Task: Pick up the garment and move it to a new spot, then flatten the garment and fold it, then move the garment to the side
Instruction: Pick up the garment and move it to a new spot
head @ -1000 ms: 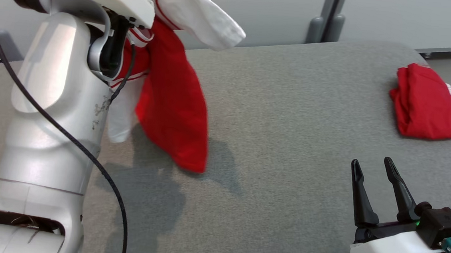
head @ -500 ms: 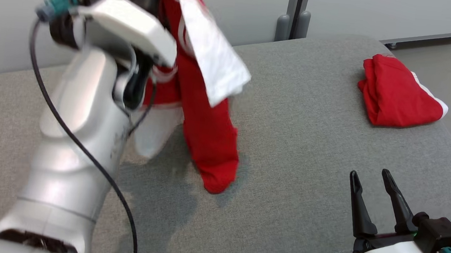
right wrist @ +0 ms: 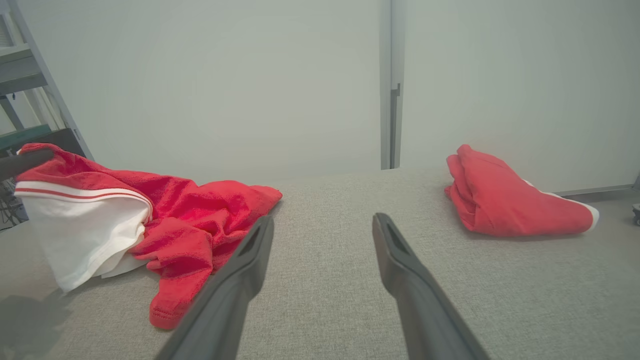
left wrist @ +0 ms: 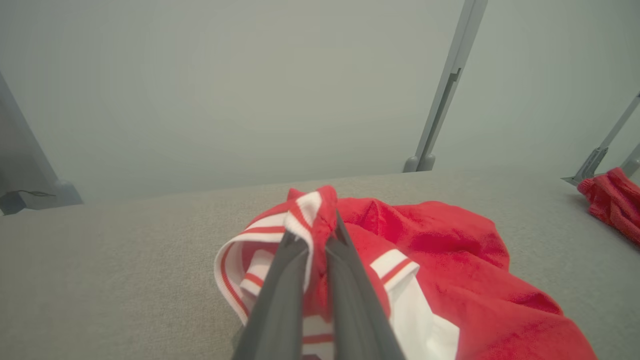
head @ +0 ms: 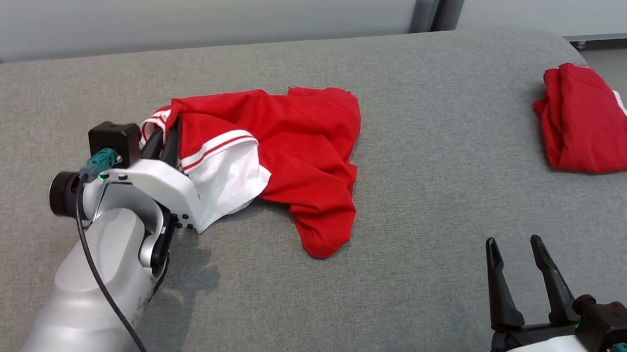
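Red-and-white garment (head: 305, 136) lies crumpled on the grey surface (head: 433, 219), left of centre in the head view. Most of the red cloth rests on the surface. One red end trails toward the near edge. A white sleeve (head: 229, 178) with red stripes folds over the left part of the heap.

Left gripper (head: 169, 131): jaws drawn narrow, clamped on the garment's striped trim at its left end. The left wrist view (left wrist: 315, 230) confirms this. The two fingers (left wrist: 280, 295) almost meet, with the ribbed white-and-red trim (left wrist: 300, 217) pinched between them. In the right wrist view the gripped end (right wrist: 55, 162) sits raised above the surface, and the white sleeve hangs down from it.

Right gripper (head: 513, 242): jaws wide, nothing between them. It stands at the lower right of the head view, over bare surface and well apart from the garment. The right wrist view (right wrist: 324, 219) shows grey fabric alone between its fingers (right wrist: 235, 280).

A bundle (head: 591, 131) of red cloth with a white edge lies near the far right corner of the surface, well apart from both grippers and from the garment. It also shows at the right edge of the left wrist view.

A pale wall (head: 192, 10) stands behind the surface, with a grey post (head: 441, 7) against it.
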